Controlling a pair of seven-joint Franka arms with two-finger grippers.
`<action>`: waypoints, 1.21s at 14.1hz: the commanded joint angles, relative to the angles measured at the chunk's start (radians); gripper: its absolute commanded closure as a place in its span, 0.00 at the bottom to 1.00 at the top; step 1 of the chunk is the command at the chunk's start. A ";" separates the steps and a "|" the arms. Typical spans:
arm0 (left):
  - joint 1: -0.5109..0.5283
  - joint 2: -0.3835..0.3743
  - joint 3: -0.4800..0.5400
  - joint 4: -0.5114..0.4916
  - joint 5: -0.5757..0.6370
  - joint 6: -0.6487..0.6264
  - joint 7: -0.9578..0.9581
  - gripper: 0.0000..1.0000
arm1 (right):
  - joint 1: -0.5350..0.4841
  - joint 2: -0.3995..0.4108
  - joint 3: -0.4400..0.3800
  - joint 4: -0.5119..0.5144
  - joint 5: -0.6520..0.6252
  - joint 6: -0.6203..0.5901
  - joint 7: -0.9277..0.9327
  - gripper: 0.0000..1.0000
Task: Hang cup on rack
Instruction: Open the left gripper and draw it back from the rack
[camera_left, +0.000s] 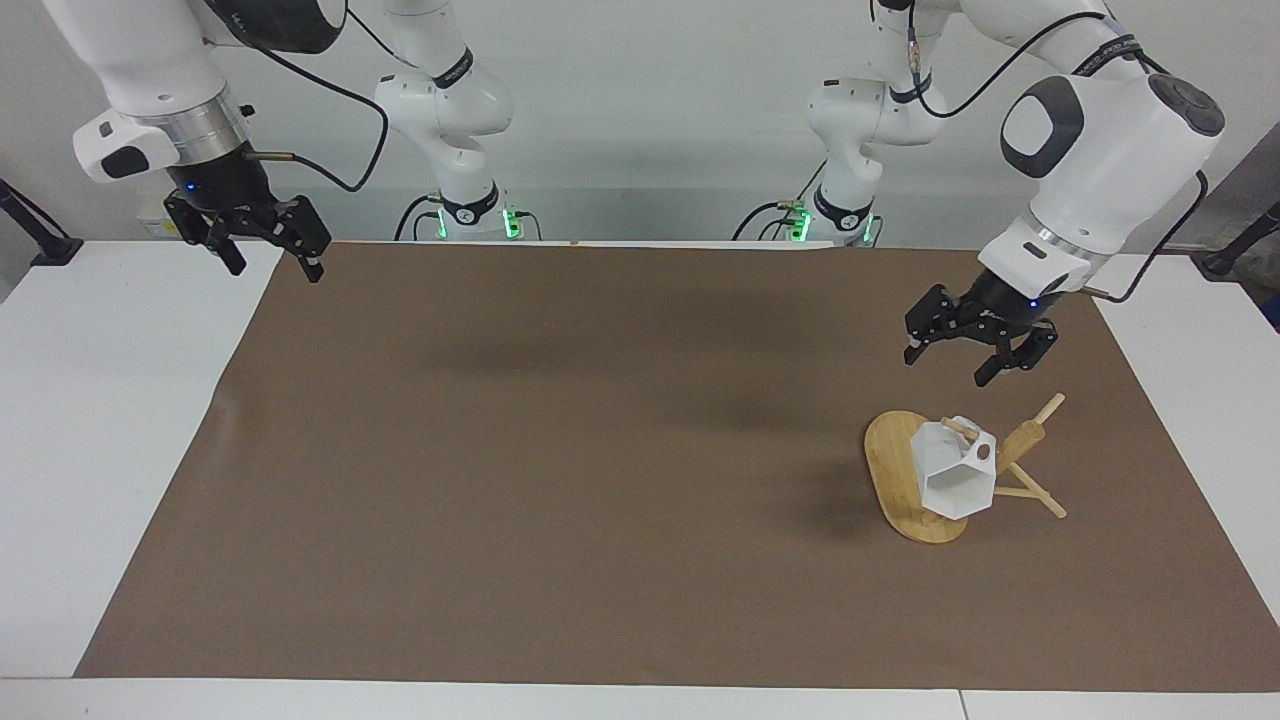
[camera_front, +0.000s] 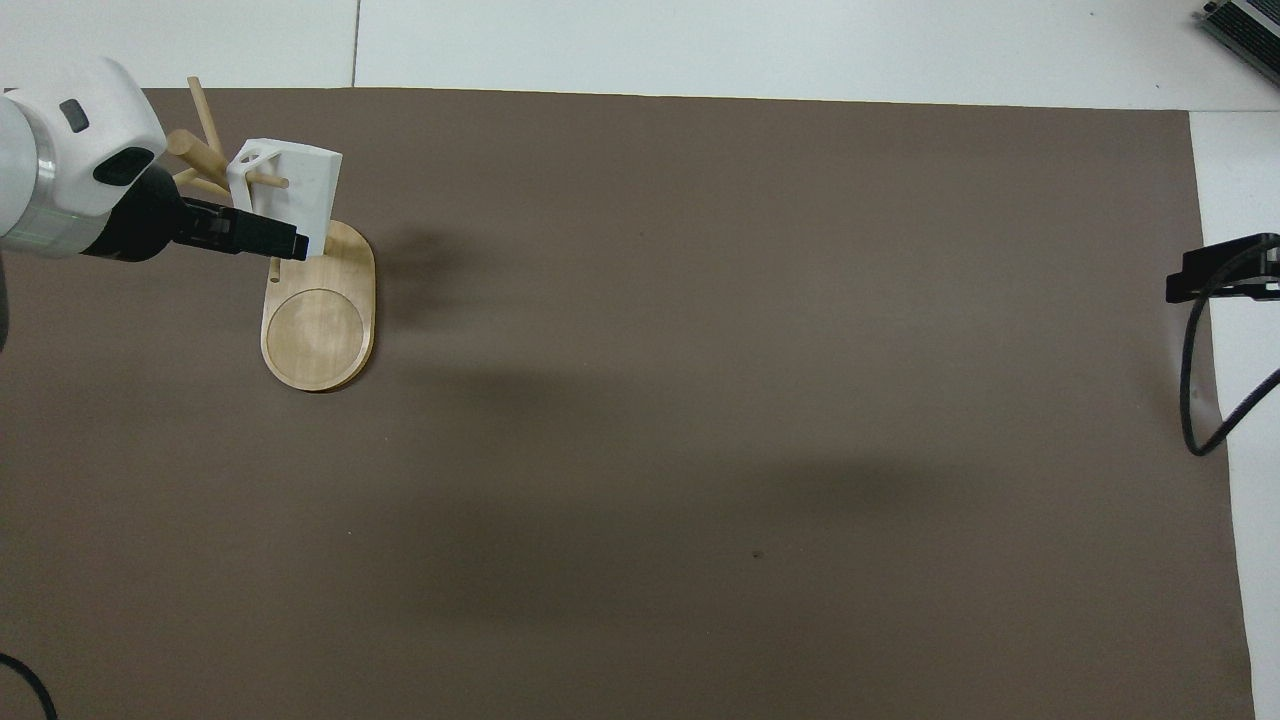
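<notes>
Cup (camera_left: 952, 470) hangs empty on rack (camera_left: 900, 480) peg | left hand (camera_left: 945, 363) open above it | right hand (camera_left: 268, 260) open, waiting

left hand (camera_left: 945, 365) raised, open, right hand (camera_left: 272, 262) waiting, open

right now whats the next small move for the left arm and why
Probably lift the left pincer further up and away toward its own end. The cup hangs by its handle hole on a peg of the rack, and the pincer is open above it, touching nothing. The right pincer waits open at its table end.
</notes>
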 joint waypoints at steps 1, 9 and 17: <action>0.008 -0.016 -0.004 -0.016 0.015 0.009 0.000 0.00 | -0.004 -0.014 0.000 -0.016 0.020 -0.004 -0.001 0.00; 0.050 -0.042 0.002 -0.019 0.070 0.042 0.006 0.00 | -0.004 -0.014 0.000 -0.016 0.020 -0.004 -0.001 0.00; 0.053 -0.061 -0.010 0.192 0.274 -0.332 0.018 0.00 | -0.004 -0.013 0.000 -0.016 0.020 -0.004 -0.001 0.00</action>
